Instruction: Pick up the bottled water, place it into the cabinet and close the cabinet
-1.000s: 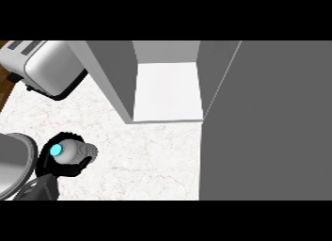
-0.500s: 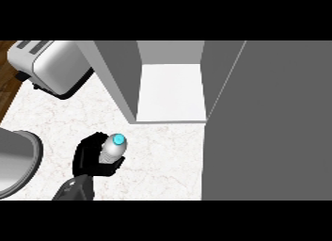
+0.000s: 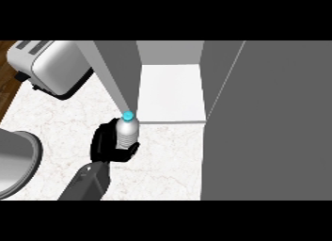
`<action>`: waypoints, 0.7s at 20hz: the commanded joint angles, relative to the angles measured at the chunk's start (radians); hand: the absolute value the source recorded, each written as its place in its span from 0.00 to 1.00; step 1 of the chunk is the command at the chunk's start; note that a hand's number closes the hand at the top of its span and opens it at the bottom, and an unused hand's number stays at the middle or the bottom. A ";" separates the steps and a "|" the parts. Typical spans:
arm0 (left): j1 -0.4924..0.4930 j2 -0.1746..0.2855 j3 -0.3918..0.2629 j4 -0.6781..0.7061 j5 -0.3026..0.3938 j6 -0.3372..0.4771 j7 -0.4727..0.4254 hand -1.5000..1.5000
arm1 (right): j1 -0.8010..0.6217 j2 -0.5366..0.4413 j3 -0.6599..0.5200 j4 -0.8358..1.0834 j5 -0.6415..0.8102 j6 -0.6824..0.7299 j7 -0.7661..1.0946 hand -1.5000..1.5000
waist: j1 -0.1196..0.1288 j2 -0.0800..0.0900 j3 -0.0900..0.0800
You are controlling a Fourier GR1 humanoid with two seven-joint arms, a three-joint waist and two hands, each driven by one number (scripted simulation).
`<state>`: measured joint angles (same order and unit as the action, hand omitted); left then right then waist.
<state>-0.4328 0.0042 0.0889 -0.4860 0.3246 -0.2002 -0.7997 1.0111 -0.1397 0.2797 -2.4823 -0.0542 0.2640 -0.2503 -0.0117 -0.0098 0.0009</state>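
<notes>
Left hand [image 3: 104, 144] curls round ribbed bottled water [image 3: 129, 130].

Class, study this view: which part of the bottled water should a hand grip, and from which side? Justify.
Grip the ribbed middle of the bottled water, below its blue cap, from the left. Its narrow cylindrical body suits a wrapping grasp, and the cabinet stands ahead and right. The left hand holds it so.

Steep head view over counter [image 3: 169, 165]
</notes>
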 commanded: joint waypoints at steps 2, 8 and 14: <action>-0.007 -0.004 -0.185 -0.157 0.129 0.127 0.084 1.00 | -0.029 0.017 0.007 -0.027 -0.034 -0.020 0.041 0.00 | 0.004 0.000 0.000; -0.050 -0.003 -0.314 -0.318 0.119 0.334 0.178 1.00 | -0.027 0.004 -0.052 0.013 -0.079 0.015 -0.018 0.00 | 0.001 -0.001 0.001; -0.115 -0.002 -0.410 -0.375 0.159 0.521 0.258 1.00 | -0.031 0.010 -0.058 -0.037 -0.085 0.003 0.015 0.00 | -0.019 0.005 0.000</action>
<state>-0.3847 0.0446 -0.2291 -0.7639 0.4897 0.2382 -0.6051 0.9862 -0.1308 0.2390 -2.4643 -0.0704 0.2719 -0.2660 -0.0072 -0.0019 0.0017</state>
